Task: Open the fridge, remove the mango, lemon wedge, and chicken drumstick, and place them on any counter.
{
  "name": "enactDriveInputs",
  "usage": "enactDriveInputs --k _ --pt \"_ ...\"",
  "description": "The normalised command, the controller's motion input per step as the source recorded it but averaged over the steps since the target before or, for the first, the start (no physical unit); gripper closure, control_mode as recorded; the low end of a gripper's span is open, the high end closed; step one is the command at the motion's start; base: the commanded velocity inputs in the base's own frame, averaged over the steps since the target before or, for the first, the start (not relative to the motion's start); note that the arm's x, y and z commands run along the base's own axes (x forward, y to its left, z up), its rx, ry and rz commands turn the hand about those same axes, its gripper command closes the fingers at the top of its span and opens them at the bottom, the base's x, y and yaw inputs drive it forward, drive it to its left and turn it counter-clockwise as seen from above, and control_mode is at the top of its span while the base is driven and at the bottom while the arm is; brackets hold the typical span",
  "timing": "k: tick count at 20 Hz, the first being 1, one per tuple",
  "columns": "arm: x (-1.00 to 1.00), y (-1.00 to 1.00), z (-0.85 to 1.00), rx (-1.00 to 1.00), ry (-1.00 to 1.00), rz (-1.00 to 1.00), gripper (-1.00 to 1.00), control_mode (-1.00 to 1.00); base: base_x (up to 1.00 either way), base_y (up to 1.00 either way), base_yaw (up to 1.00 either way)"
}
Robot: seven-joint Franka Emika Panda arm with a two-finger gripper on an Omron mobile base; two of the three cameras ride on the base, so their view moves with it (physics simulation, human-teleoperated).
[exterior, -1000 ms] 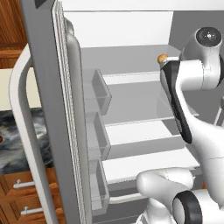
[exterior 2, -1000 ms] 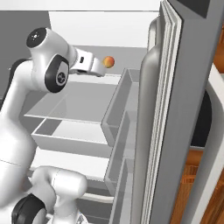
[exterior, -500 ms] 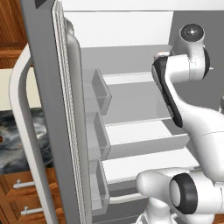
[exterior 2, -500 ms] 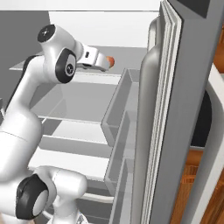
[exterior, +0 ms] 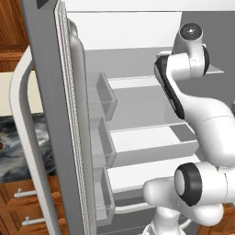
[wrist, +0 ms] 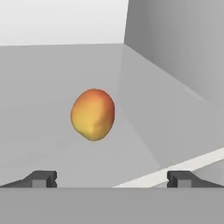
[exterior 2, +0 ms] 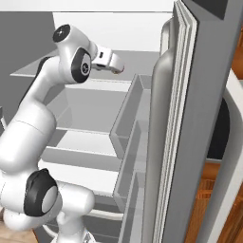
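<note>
The fridge (exterior: pixel 50 114) stands open, its white shelves bare in front of me. The orange-yellow mango (wrist: pixel 92 114) rests on the upper shelf, just ahead of my gripper (wrist: pixel 112 179) and slightly left of its centre line. Both fingertips (wrist: pixel 43 178) are spread wide apart with nothing between them. In the right base view my gripper (exterior 2: pixel 117 66) reaches onto that top shelf, and a sliver of the mango (exterior 2: pixel 122 70) peeks out past its tip. The lemon wedge and chicken drumstick are out of view.
The left door's bins (exterior: pixel 105 94) and the right door's bins (exterior 2: pixel 133 109) flank the arm. A drawer (exterior: pixel 151 147) juts out below the shelves. The black marbled counter (exterior: pixel 9 147) lies left of the fridge, over wooden cabinets (exterior: pixel 18 202).
The arm has stretched up and deeper into the top shelf, bringing the hand close to the mango. The mango has stayed in place and the jaws have stayed wide.
</note>
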Motion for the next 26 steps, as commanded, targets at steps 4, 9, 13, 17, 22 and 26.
enactDriveInputs --k 4,9,13,17,22,26 --pt "0.39 -0.03 0.0 0.0 0.0 0.0 -1.0 -1.0 0.0 0.0 0.0" --pt "0.32 0.0 0.0 0.0 0.0 0.0 -1.0 -1.0 0.0 0.0 0.0" --pt "0.37 0.0 0.0 0.0 0.0 0.0 -1.0 -1.0 0.0 0.0 0.0" --pt "0.39 0.0 0.0 0.0 0.02 0.0 -1.0 -1.0 0.0 0.0 0.0" --pt "0.23 -0.05 -0.06 0.0 0.03 0.0 -1.0 -1.0 0.0 0.0 0.0" --pt "0.06 -0.05 -0.12 0.0 0.01 0.0 -1.0 -1.0 0.0 0.0 0.0"
